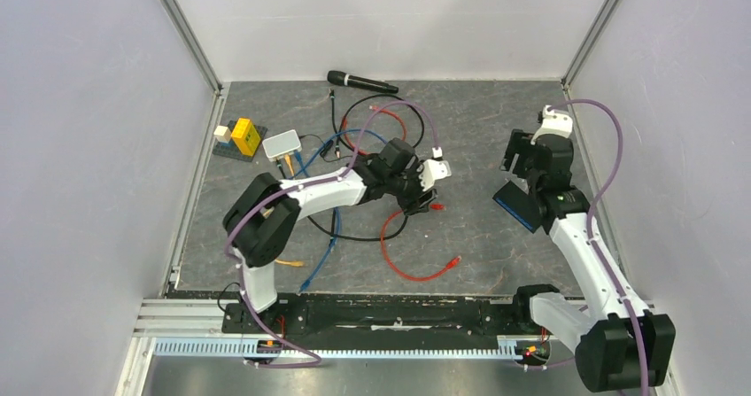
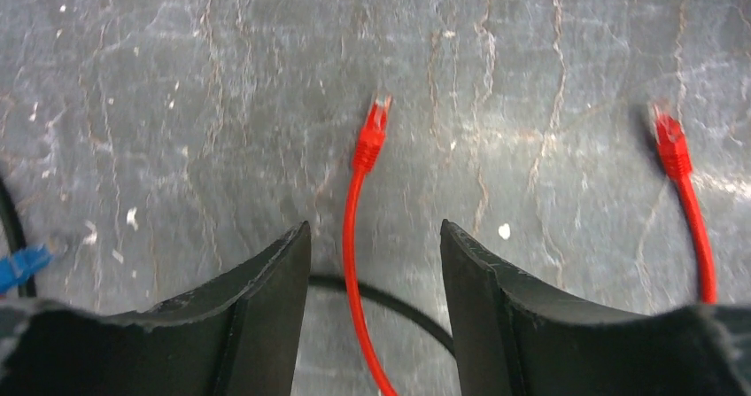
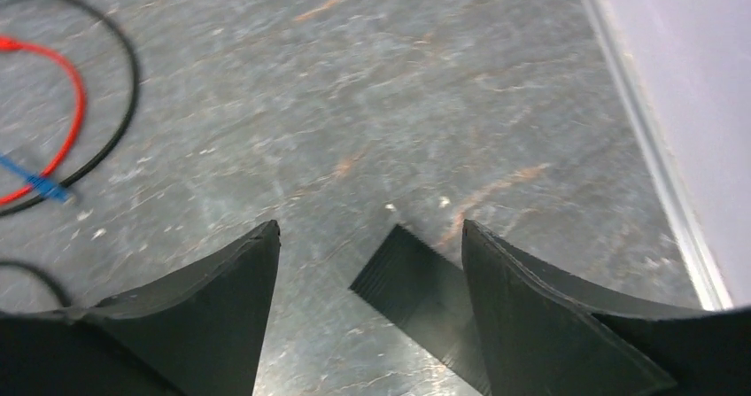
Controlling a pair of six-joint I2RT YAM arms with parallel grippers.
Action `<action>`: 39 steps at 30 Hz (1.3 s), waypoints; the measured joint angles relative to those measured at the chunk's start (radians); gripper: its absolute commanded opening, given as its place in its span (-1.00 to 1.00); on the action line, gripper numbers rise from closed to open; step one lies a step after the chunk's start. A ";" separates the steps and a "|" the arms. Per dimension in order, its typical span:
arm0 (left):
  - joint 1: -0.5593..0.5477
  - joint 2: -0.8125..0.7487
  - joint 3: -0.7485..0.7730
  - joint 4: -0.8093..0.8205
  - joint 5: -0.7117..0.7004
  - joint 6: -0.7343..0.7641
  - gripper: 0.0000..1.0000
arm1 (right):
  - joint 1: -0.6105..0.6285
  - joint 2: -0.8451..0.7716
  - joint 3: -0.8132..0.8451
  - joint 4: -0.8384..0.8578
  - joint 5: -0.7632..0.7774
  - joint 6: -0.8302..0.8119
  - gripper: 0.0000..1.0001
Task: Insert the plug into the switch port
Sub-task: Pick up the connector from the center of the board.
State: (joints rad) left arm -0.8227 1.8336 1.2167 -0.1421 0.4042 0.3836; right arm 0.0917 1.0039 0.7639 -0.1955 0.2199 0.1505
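Note:
The pale grey-white switch box (image 1: 282, 143) lies at the back left of the table, with cables at its near edge; its port does not show clearly. A red cable's plug (image 2: 372, 135) lies on the table just ahead of my left gripper (image 2: 374, 228), and its cable runs between the open fingers without being held. The same plug shows in the top view (image 1: 437, 206), by my left gripper (image 1: 420, 201). A second red plug (image 2: 669, 139) lies to the right. My right gripper (image 3: 370, 225) is open and empty, at the right (image 1: 517, 167).
A black ribbed block with a blue edge (image 1: 521, 206) lies under my right gripper and shows between its fingers (image 3: 425, 294). Black, blue and red cables tangle mid-table (image 1: 341, 152). A microphone (image 1: 361, 81) lies at the back. Yellow blocks (image 1: 241, 135) sit left of the box.

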 measured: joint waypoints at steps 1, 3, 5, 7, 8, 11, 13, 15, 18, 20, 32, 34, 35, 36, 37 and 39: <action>-0.006 0.028 0.021 0.006 0.000 0.000 0.24 | -0.008 -0.003 0.000 -0.002 0.023 0.005 0.58; -0.015 0.072 0.050 0.016 0.000 0.000 0.25 | -0.032 0.011 0.000 -0.009 0.069 0.010 0.68; -0.022 0.108 0.077 0.018 0.000 0.000 0.25 | -0.056 0.049 0.000 -0.017 0.111 0.009 0.74; -0.026 0.147 0.107 0.016 0.011 -0.002 0.23 | -0.076 0.104 0.000 -0.021 0.145 -0.005 0.75; -0.027 0.164 0.121 0.014 0.019 -0.003 0.23 | -0.087 0.135 0.000 -0.024 0.157 -0.016 0.75; -0.028 0.203 0.146 0.013 0.040 -0.003 0.23 | -0.126 0.240 0.012 -0.031 0.180 -0.057 0.75; -0.028 0.217 0.149 0.013 0.047 -0.003 0.22 | -0.161 0.332 0.048 -0.055 0.183 -0.082 0.77; -0.028 0.230 0.151 0.010 0.052 -0.003 0.21 | -0.198 0.414 0.087 -0.076 0.172 -0.100 0.78; -0.031 0.253 0.165 0.008 0.053 -0.003 0.19 | -0.262 0.479 0.109 -0.090 0.117 -0.116 0.79; -0.034 0.266 0.175 0.009 0.053 -0.003 0.17 | -0.318 0.490 0.109 -0.105 0.072 -0.114 0.78; -0.050 0.279 0.182 0.017 0.046 0.004 -0.65 | -0.501 0.476 0.016 -0.083 -0.029 -0.043 0.66; -0.050 0.276 0.173 0.026 0.042 0.007 -0.82 | -0.502 0.477 -0.027 -0.087 -0.045 -0.026 0.59; -0.050 0.273 0.167 0.030 0.040 0.010 -0.90 | -0.502 0.477 -0.043 -0.089 -0.055 -0.012 0.58; -0.050 0.270 0.164 0.032 0.034 0.012 -0.95 | -0.504 0.475 -0.049 -0.084 -0.068 0.002 0.57; -0.050 0.267 0.162 0.032 0.023 0.012 -0.96 | -0.505 0.475 -0.053 -0.078 -0.078 0.019 0.56; -0.050 0.263 0.158 0.032 0.003 0.012 -0.96 | -0.507 0.463 -0.075 -0.051 -0.103 0.054 0.47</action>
State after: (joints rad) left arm -0.8730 2.0964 1.3750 -0.1097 0.4076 0.3958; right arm -0.4156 1.4670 0.6888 -0.2470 0.1165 0.2047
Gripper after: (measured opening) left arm 0.061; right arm 0.784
